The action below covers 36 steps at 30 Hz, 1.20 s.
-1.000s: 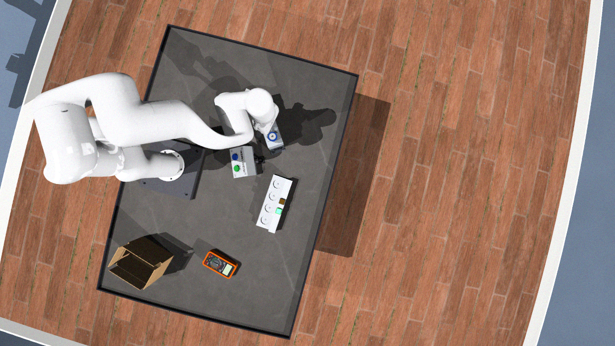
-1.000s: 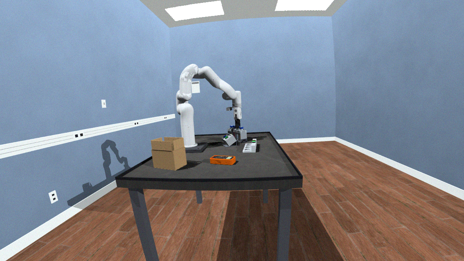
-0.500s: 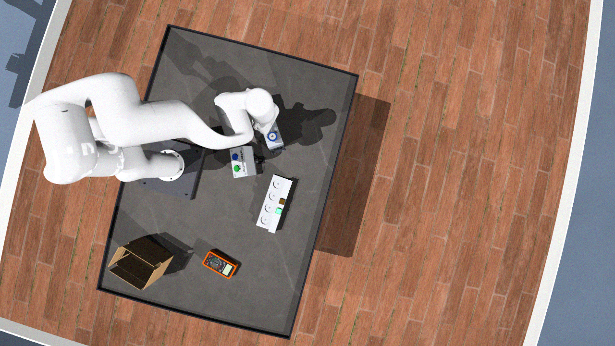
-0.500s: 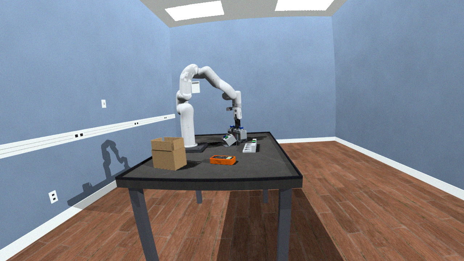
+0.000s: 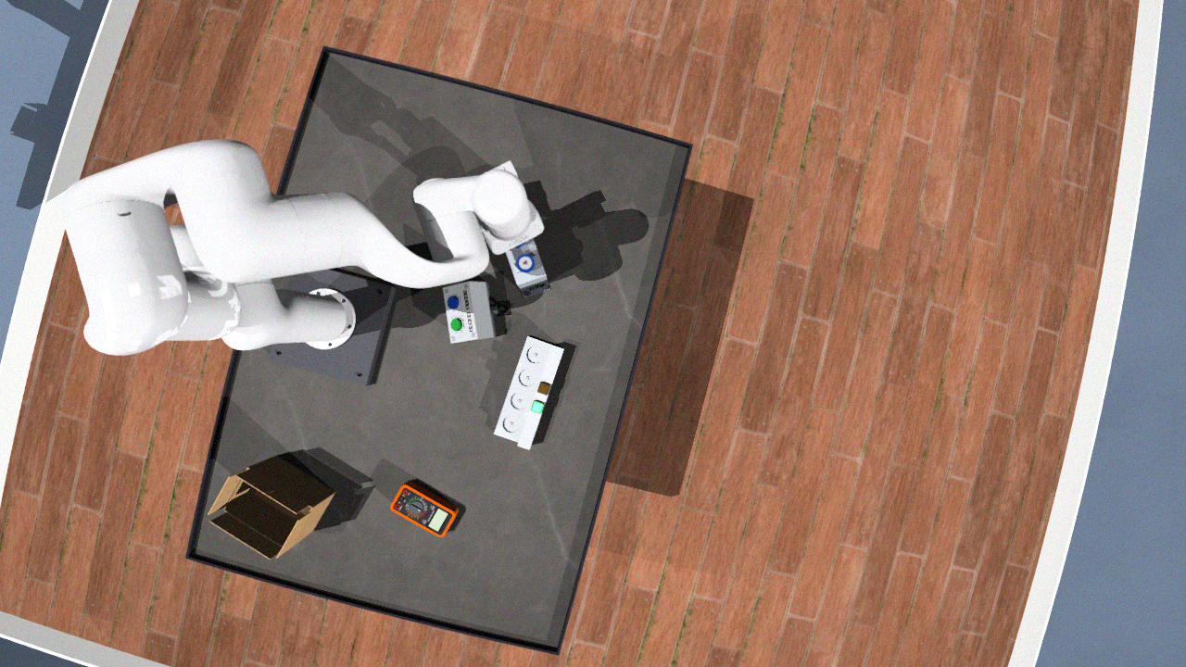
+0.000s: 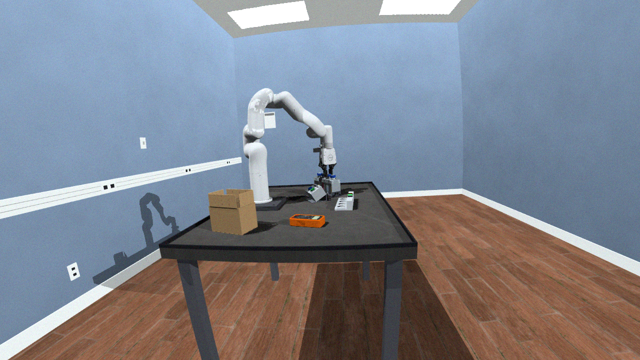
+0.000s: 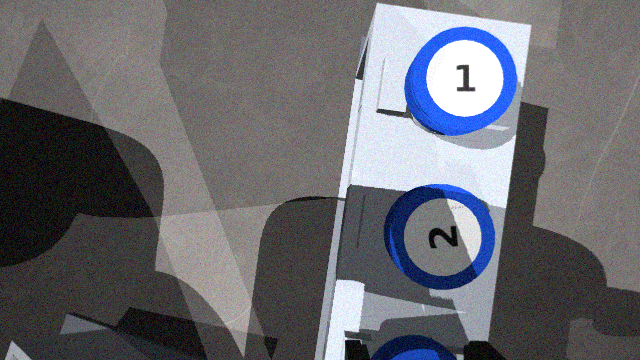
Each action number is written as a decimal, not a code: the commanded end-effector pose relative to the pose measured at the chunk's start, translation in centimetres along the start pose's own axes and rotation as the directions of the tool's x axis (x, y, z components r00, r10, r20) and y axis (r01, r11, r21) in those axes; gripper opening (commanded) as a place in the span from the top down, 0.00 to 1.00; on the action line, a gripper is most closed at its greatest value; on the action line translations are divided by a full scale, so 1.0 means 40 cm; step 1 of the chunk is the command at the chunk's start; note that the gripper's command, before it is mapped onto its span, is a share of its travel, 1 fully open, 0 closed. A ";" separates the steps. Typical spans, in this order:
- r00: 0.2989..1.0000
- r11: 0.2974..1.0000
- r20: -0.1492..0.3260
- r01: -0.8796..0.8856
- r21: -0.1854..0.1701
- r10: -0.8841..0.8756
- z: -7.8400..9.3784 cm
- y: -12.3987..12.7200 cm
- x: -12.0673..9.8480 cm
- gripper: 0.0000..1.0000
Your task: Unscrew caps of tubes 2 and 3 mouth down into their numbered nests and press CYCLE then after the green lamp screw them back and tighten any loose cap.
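Observation:
The white decapping station (image 7: 425, 200) holds tubes with blue caps. In the wrist view cap 1 (image 7: 462, 80) and cap 2 (image 7: 440, 236) sit on their tubes. My gripper (image 7: 412, 350) is at the bottom edge, shut on the cap of tube 3 (image 7: 412, 352), which sits on its tube and is only partly in view. In the overhead view my wrist hides most of the station; one cap (image 5: 523, 262) shows beside it. The cap tray (image 5: 529, 391) has four nests that look empty, and its green lamp (image 5: 537, 406) is lit.
The key housing (image 5: 466, 313) with the blue CYCLE key (image 5: 452, 302) and the green READY key (image 5: 455, 324) stands beside the station. A cardboard box (image 5: 269, 504) and an orange multimeter (image 5: 423, 509) lie at the near end of the table.

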<state>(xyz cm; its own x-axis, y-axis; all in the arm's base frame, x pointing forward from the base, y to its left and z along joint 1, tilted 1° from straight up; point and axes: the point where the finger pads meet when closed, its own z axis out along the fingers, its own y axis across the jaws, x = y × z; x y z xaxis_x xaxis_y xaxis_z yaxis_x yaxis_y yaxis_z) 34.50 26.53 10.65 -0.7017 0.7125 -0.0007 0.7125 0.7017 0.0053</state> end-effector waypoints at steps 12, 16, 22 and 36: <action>0.743 0.743 0.009 -0.669 -0.008 0.669 -0.002 0.002 0.000 1.00; 0.618 0.619 0.008 -0.786 -0.010 0.786 -0.001 0.002 0.000 1.00; 0.600 0.600 0.008 -0.800 -0.010 0.800 -0.001 0.002 0.000 1.00; 0.600 0.600 0.008 -0.800 -0.010 0.800 -0.001 0.002 0.000 0.54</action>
<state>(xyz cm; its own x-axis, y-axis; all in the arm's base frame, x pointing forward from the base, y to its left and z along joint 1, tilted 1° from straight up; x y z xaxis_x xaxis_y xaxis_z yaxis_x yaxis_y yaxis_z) 34.48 26.50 10.56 0.1493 0.9888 0.0018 0.9888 -0.1493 0.0018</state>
